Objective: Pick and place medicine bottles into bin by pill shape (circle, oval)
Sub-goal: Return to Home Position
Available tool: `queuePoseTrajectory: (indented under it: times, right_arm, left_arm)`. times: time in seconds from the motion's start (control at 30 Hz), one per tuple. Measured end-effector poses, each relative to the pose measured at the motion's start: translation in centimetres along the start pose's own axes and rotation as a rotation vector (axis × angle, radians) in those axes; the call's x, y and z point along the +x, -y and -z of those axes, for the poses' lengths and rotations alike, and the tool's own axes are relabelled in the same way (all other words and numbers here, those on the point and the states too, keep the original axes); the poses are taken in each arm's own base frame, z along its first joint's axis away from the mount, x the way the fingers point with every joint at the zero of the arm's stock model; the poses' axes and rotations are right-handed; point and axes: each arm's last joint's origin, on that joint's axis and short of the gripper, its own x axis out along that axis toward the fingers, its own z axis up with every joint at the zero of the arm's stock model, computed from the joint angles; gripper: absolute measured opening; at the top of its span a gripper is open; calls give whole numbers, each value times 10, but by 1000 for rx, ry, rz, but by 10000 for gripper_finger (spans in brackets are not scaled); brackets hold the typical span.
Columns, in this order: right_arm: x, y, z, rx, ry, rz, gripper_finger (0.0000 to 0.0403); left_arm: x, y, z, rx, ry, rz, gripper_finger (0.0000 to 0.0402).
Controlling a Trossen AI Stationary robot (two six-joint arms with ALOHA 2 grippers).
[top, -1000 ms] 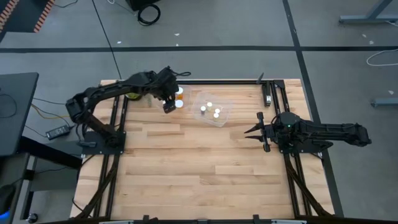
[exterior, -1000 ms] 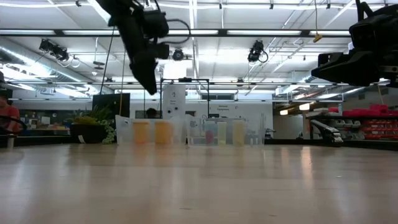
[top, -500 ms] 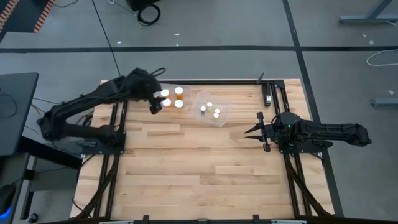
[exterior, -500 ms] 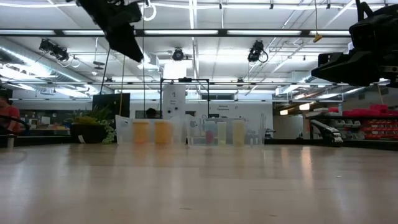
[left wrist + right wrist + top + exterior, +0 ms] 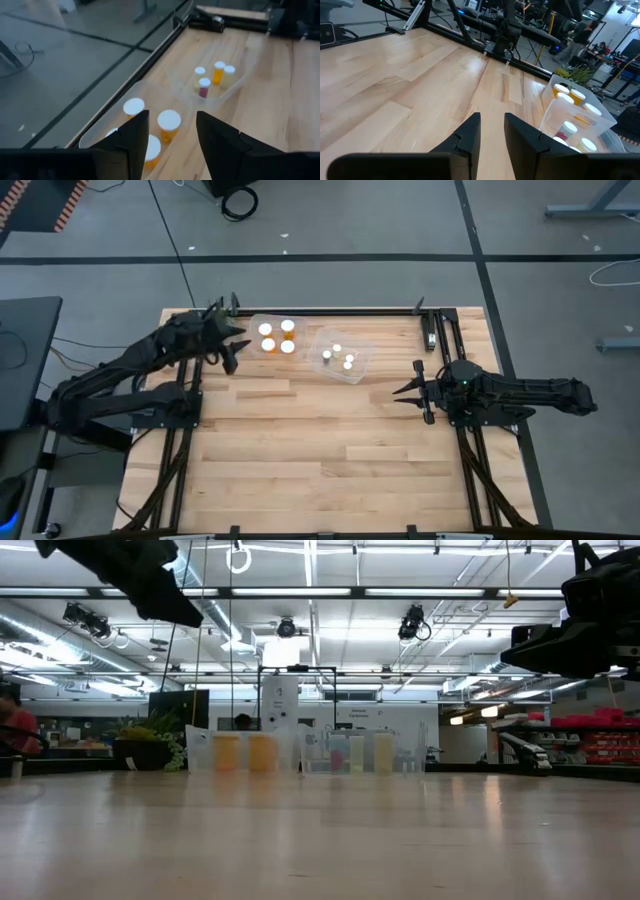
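**Bottles binned; left arm close to the left bin**

The big medicine bottles [image 5: 277,338] stand in the left bin [image 5: 252,320] and the small bottles [image 5: 338,357] in the right bin [image 5: 360,372], both at the far edge of the surface [image 5: 330,450]. The left gripper [image 5: 229,352] hangs just left of the left bin, jaws spread and empty. The right gripper [image 5: 402,394] waits to the right, jaws also spread. The likely risk is a low swing homeward clipping the light bin's wall, shoving it or toppling bottles.
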Motion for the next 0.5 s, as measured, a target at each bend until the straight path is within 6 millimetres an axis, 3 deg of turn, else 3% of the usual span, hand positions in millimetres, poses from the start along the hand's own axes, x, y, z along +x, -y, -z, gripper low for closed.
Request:
queuePoseTrajectory:
  times: [0.5]
  right_arm:
    - [0, 0, 0, 0, 0, 0, 93]
  left_arm:
    - [4, 26, 60, -27, 289, 103, 172]
